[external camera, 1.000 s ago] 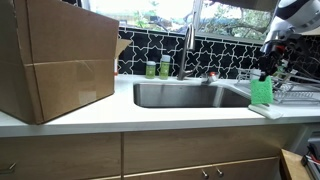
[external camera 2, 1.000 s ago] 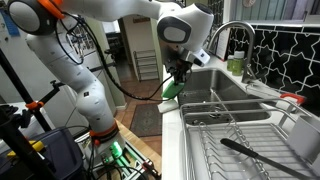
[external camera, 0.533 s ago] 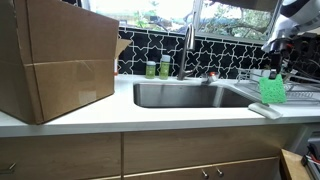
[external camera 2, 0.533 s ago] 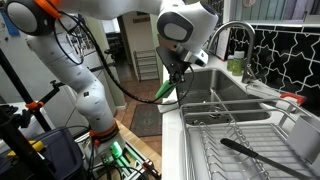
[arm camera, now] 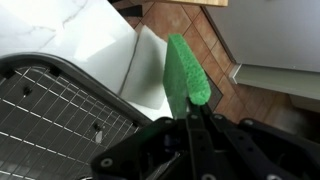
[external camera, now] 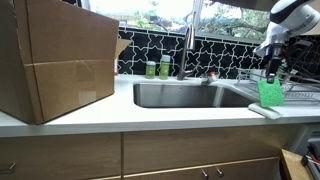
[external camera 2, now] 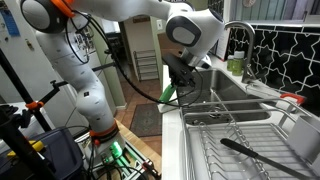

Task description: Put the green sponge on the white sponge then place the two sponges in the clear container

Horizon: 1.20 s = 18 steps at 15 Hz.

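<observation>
My gripper (external camera: 272,72) is shut on the green sponge (external camera: 270,93), which hangs on edge just above the white sponge (external camera: 264,110) lying flat on the counter's front edge, right of the sink. In the wrist view the green sponge (arm camera: 183,70) sticks out from between my fingers (arm camera: 193,118), with the white sponge (arm camera: 150,70) below it. In an exterior view the green sponge (external camera 2: 171,92) shows under the gripper (external camera 2: 180,76). The clear container is not in view.
A steel sink (external camera: 190,95) with a tap (external camera: 186,50) lies in the counter. Two small green bottles (external camera: 157,69) stand behind it. A large cardboard box (external camera: 55,60) fills the counter's other end. A wire dish rack (external camera 2: 235,140) with a black utensil (external camera 2: 250,150) sits next to the sponges.
The gripper has carried the green sponge a little sideways, away from the sink and over the white sponge, and the wrist has turned markedly. The white sponge has not moved.
</observation>
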Available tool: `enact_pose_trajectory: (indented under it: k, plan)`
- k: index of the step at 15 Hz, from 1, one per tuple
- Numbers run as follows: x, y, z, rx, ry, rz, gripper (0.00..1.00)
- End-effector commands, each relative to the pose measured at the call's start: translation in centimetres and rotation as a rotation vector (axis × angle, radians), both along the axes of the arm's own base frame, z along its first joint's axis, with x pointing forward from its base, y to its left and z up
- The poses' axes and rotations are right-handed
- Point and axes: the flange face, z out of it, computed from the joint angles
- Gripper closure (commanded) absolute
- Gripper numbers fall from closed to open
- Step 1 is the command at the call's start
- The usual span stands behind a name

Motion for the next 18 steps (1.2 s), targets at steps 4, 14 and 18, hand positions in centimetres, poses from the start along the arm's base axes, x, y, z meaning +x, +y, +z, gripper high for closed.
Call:
enact_pose_trajectory:
  k: [4, 14, 18]
  plan:
    - [2.1, 0.1, -0.4, 0.085, -0.038, 0.262, 0.96]
    - [4.1, -0.2, -1.7, 0.156, -0.002, 0.480, 0.96]
    - [5.6, 0.5, -2.6, 0.153, 0.027, 0.531, 0.96]
